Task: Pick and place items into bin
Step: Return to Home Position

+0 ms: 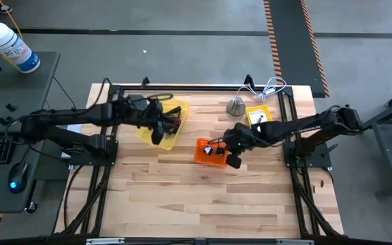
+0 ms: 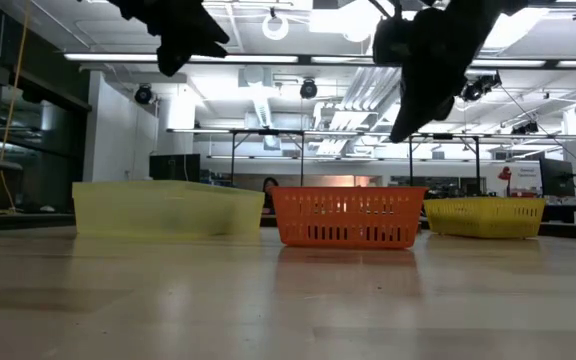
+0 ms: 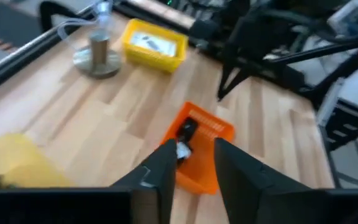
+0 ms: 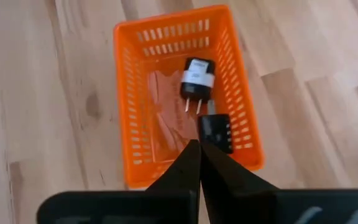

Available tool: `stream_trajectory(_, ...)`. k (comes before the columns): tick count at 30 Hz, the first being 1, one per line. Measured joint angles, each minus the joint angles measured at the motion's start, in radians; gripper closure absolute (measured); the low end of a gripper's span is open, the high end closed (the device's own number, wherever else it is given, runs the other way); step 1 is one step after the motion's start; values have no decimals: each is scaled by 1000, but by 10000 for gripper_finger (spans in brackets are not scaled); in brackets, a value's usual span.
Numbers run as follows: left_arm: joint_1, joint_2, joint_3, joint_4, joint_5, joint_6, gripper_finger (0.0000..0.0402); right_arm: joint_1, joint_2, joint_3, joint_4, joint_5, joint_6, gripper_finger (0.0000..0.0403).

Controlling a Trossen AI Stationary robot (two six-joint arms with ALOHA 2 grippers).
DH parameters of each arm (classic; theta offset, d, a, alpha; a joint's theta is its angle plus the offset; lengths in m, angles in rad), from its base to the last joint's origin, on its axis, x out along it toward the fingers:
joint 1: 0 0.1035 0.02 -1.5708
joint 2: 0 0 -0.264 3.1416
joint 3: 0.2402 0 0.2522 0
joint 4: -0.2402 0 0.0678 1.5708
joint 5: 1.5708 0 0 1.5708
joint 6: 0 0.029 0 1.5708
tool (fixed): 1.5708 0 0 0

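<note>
Plug adapters (image 4: 197, 79) lie in the orange basket (image 4: 128, 93), frame centre, with the right gripper (image 4: 198, 148) clenched empty above. Left gripper (image 3: 194, 149) hovers over the pale yellow bin (image 1: 177, 109), fingers closing.

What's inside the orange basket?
The basket holds a black plug with a white label and two metal prongs, and a black block next to it. The right tool hangs above, shut, hiding part of its floor, so anything there can't be seen.
</note>
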Motion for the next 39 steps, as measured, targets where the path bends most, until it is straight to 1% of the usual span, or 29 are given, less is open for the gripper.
stream_trajectory(3, -60, -3, -56, 105, -38, -13, 341, 30, 0, -32, 36, 11, 37, 402)
stream_trajectory(6, -109, -7, -90, 129, -84, -7, 385, 55, -15, -50, 46, 30, 86, 402)
stream_trajectory(7, -121, -8, -96, 139, -92, -3, 393, 60, -27, -55, 45, 43, 110, 402)
stream_trajectory(11, -137, -53, -126, 158, -112, 1, 391, 67, -110, -81, 58, 89, 170, 402)
stream_trajectory(13, -135, -96, -159, 165, -139, -3, 397, 67, -163, -117, 85, 106, 191, 403)
stream_trajectory(15, -125, -148, -219, 221, -164, -21, 399, 57, -215, -172, 139, 108, 217, 403)
stream_trajectory(19, -102, -282, -360, 399, -146, -64, 400, 48, -308, -297, 292, 104, 282, 403)
stream_trajectory(21, -103, -351, -424, 434, -152, -84, 400, 48, -339, -344, 363, 109, 302, 403)
stream_trajectory(25, -104, -484, -519, 456, -164, -121, 401, 48, -362, -383, 422, 120, 312, 403)
stream_trajectory(28, -103, -574, -571, 461, -164, -127, 401, 48, -359, -383, 422, 121, 305, 403)
stream_trajectory(33, -103, -696, -646, 474, -152, -98, 401, 48, -358, -383, 420, 120, 304, 403)
stream_trajectory(39, -103, -814, -764, 574, -152, -140, 401, 48, -358, -383, 420, 117, 305, 403)
